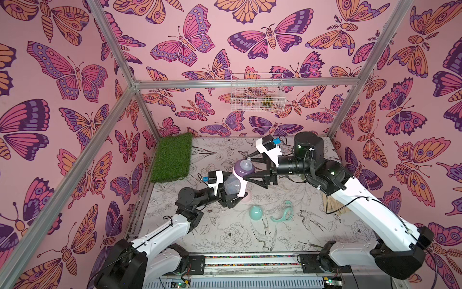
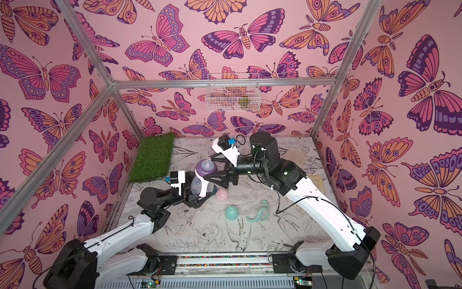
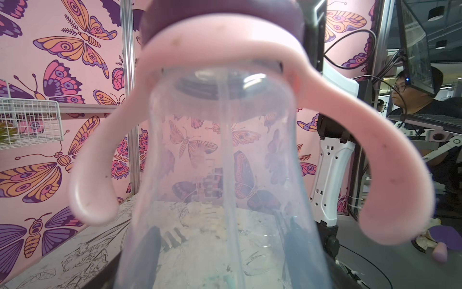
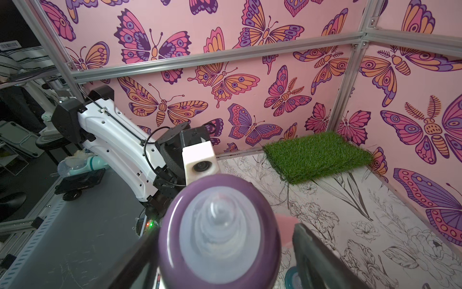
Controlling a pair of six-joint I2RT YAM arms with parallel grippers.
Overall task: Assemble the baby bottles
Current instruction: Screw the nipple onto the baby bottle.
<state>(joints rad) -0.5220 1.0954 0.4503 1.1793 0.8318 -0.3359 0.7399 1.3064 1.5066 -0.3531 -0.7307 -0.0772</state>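
A clear baby bottle (image 1: 232, 184) with a pink twin-handled ring (image 3: 220, 50) and a purple nipple collar (image 1: 243, 166) is held upright above the table. My left gripper (image 1: 231, 199) is shut on its lower body; its fingers (image 3: 150, 250) show through the clear wall. My right gripper (image 1: 246, 167) is open around the purple collar (image 4: 220, 232), one finger against it, the other finger (image 4: 307, 245) a little apart. On the table lie a pink dome cap (image 2: 222, 195), a teal dome cap (image 1: 256, 212) and a teal handle ring (image 1: 283, 212). A teal collar (image 4: 291, 277) peeks out below.
A green grass mat (image 1: 172, 157) lies at the back left corner. A white wire basket (image 1: 257, 92) hangs on the back wall. Metal frame posts and butterfly walls close in the table. A beige object (image 1: 332, 205) lies under my right arm.
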